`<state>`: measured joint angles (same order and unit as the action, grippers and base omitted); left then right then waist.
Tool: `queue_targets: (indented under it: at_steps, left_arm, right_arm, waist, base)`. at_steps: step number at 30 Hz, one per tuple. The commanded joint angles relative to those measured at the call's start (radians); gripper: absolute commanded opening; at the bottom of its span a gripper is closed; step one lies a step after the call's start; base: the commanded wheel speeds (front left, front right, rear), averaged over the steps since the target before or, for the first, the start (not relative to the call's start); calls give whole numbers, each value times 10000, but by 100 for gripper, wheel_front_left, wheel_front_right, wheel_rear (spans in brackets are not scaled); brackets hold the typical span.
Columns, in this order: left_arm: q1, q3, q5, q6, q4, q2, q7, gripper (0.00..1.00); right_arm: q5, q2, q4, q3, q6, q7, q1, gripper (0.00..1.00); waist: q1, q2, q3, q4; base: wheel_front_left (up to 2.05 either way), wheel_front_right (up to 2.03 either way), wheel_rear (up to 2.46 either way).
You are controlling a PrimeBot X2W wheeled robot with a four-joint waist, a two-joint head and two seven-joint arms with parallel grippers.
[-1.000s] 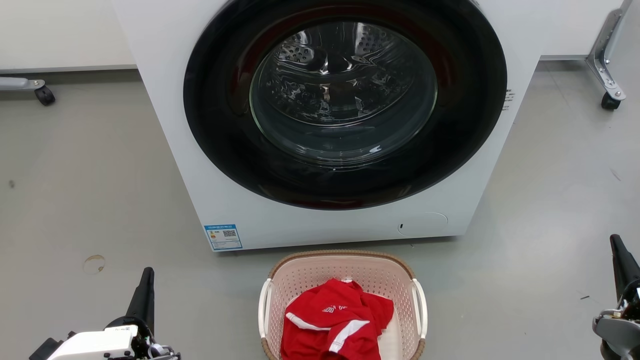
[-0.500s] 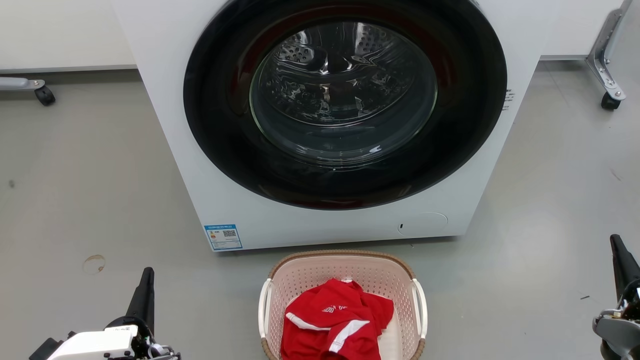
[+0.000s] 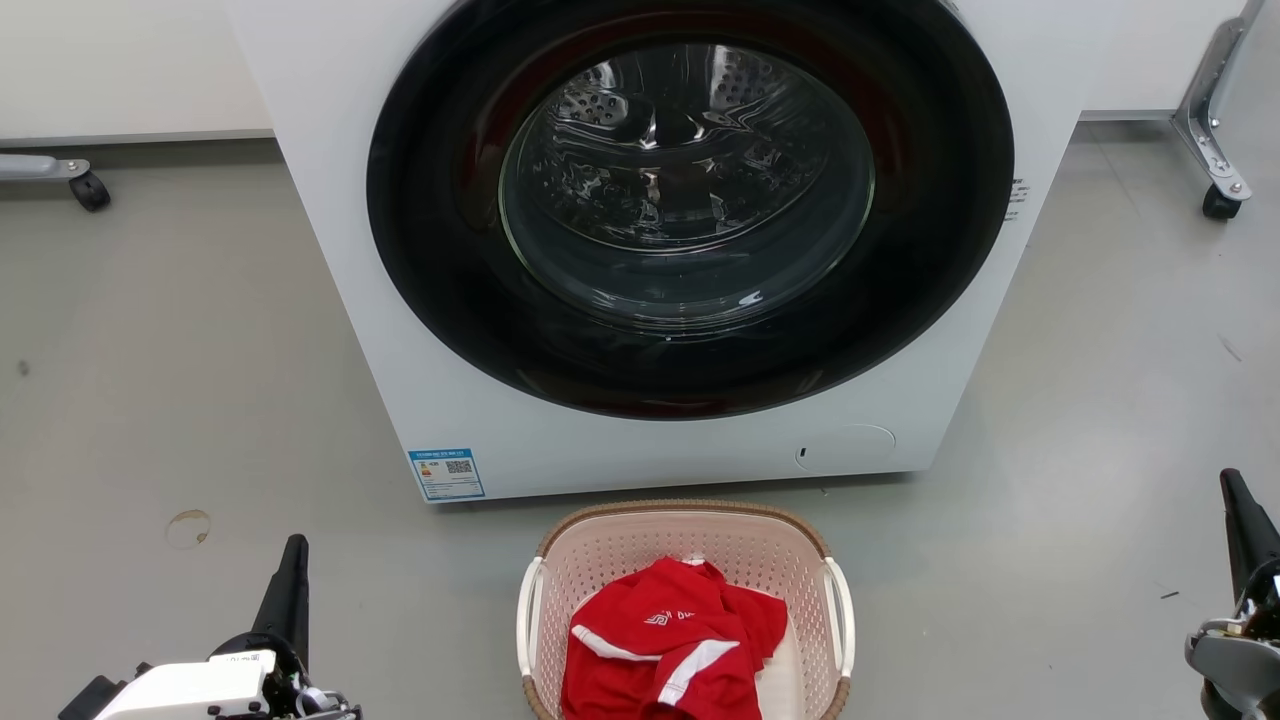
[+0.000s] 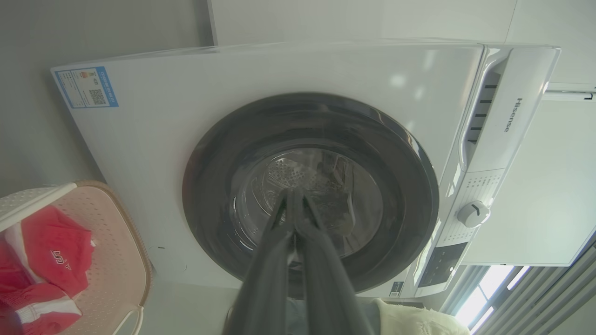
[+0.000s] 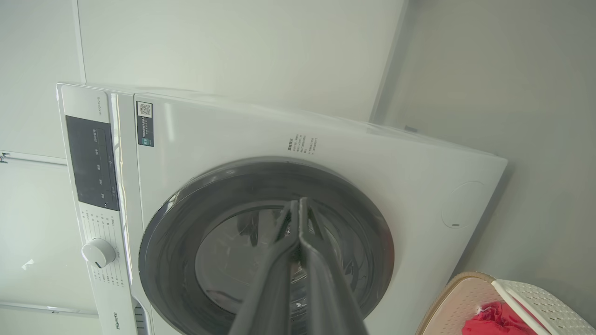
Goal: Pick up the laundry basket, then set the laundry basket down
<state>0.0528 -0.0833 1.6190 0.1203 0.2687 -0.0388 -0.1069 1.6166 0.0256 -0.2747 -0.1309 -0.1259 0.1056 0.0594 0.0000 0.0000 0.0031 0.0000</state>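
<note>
The pale pink laundry basket (image 3: 690,530) stands on the floor just in front of the washing machine, at the bottom middle of the head view, with a brown rim and white side handles. A red garment (image 3: 670,645) lies inside it. The basket also appears at the lower left of the left wrist view (image 4: 116,260) and the lower right of the right wrist view (image 5: 465,302). My left gripper (image 3: 293,548) is shut and empty, well left of the basket. My right gripper (image 3: 1231,485) is shut and empty, far to the basket's right. In the wrist views both fingertip pairs (image 4: 292,195) (image 5: 298,203) meet.
A white front-loading washing machine (image 3: 440,380) with a dark round door (image 3: 690,200) stands close behind the basket. Grey floor (image 3: 150,350) spreads on both sides. Castors of wheeled frames (image 3: 88,190) (image 3: 1220,200) sit at the far left and far right by the wall.
</note>
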Motion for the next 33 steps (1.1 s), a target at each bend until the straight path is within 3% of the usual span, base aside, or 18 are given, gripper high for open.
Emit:
queue_targets:
  at_steps: [1,33]
  left_arm:
    - [553,-316,-114,104,-237,-114,-72,0]
    - [553,-313,-111,104,-237,-114,-70,0]
  right_arm:
    - [-89,247,299,160,-48,85,486,0]
    - [-87,246,299,161,-48,84,486,0]
  waist:
    - [0,0,0,0]
    - [0,0,0,0]
  base:
    - [0,0,0]
    - [0,0,0]
